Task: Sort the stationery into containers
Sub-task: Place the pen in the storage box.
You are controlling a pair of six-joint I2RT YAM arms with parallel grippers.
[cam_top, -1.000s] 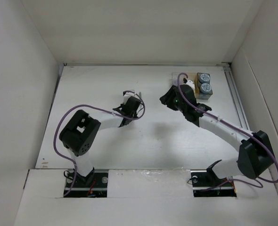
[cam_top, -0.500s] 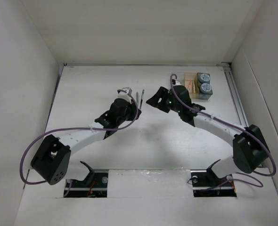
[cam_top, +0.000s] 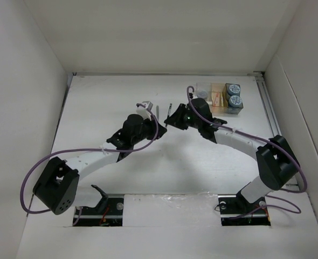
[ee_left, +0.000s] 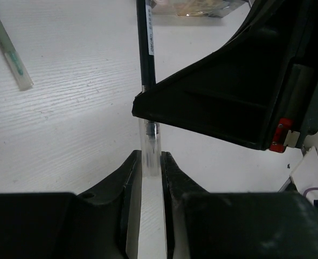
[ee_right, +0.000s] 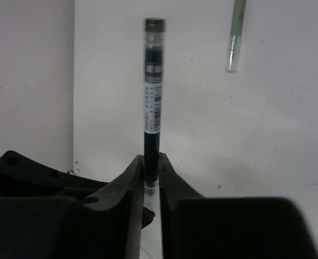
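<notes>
A dark pen [cam_top: 170, 108] with a clear end is held between both grippers, above the table. My left gripper [ee_left: 150, 162] is shut on its clear end [ee_left: 150, 148]. My right gripper [ee_right: 151, 167] is shut on the same pen [ee_right: 152, 102] just beyond that. In the left wrist view the right gripper's black finger [ee_left: 229, 91] crosses over the pen [ee_left: 146, 43]. In the top view the left gripper [cam_top: 158, 125] and the right gripper [cam_top: 170, 120] meet at mid-table. A yellow-green pen [cam_top: 158, 111] lies on the table beside them.
The organiser tray [cam_top: 212, 86] stands at the back right, with two blue-grey rolls [cam_top: 234, 94] in its dark section and a round pot [cam_top: 202, 94] in the clear one. The green pen also shows in both wrist views [ee_left: 8, 48] [ee_right: 235, 38]. White walls enclose the table.
My left arm rose with the dark pen. My right gripper came left from the organiser, met the left gripper and shut on the same pen.
</notes>
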